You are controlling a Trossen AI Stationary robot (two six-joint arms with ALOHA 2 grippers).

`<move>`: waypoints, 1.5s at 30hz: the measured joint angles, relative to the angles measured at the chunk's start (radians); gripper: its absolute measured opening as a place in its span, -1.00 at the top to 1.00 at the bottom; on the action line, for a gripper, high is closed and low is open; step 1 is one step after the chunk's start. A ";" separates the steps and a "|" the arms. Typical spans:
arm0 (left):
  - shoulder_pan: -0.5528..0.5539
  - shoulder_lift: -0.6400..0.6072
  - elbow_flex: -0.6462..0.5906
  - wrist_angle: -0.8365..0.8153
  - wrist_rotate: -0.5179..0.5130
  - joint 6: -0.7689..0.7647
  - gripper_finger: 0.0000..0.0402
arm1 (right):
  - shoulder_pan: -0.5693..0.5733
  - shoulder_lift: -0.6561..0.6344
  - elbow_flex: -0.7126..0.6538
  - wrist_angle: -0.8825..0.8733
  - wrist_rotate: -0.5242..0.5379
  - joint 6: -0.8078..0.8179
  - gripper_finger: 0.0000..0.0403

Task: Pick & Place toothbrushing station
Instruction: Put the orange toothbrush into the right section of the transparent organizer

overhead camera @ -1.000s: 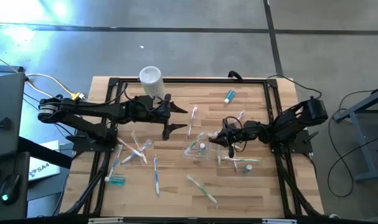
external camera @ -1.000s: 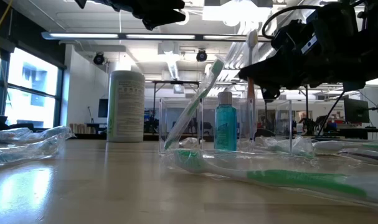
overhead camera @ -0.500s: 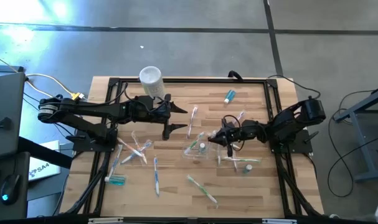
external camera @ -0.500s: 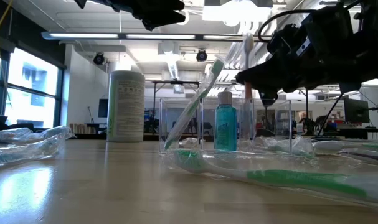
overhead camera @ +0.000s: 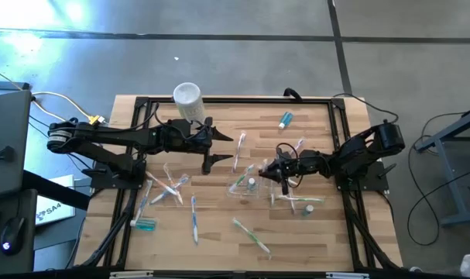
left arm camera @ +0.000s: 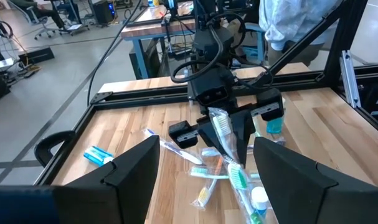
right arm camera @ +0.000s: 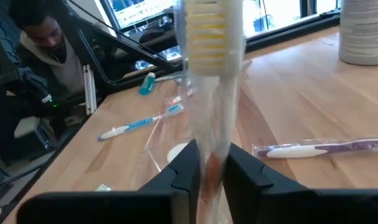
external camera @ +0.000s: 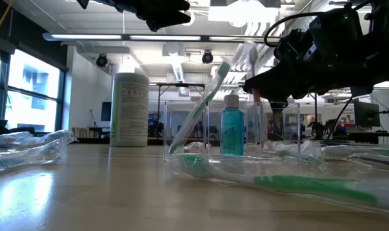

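Right end effector hovers over the small clear plastic cup near the wooden bench's middle, its fingers narrow around a wrapped toothbrush with a yellow-and-white head, standing upright with its foot down in the cup. A small teal mouthwash bottle and a green toothbrush share that cup. Left end effector waits at ten o'clock from the cup, fingers wide, nothing between them.
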State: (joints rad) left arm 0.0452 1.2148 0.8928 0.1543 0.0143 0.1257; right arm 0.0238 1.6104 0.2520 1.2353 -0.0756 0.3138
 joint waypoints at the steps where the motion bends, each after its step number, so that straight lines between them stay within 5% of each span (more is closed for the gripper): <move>1: 0.000 0.000 0.000 0.000 0.000 0.000 -0.27 | 0.000 0.000 0.000 0.000 -0.001 -0.001 0.69; 17: 0.000 0.000 0.001 -0.032 0.000 0.000 -0.27 | 0.000 -0.031 0.013 -0.004 0.031 -0.084 0.09; 27: 0.000 0.000 0.001 -0.065 0.001 -0.001 -0.27 | 0.017 -0.248 0.013 -0.221 0.069 -0.144 0.01; 36: 0.000 0.000 0.001 -0.083 0.001 -0.023 -0.27 | 0.125 -0.562 0.076 -0.765 0.071 -0.155 0.01; 45: 0.000 0.000 0.001 -0.083 0.001 -0.023 -0.27 | 0.232 -0.624 0.333 -1.431 0.080 -0.041 0.01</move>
State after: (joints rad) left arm 0.0452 1.2152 0.8936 0.0715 0.0154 0.1022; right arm 0.2555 0.9862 0.5849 -0.1956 0.0042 0.2726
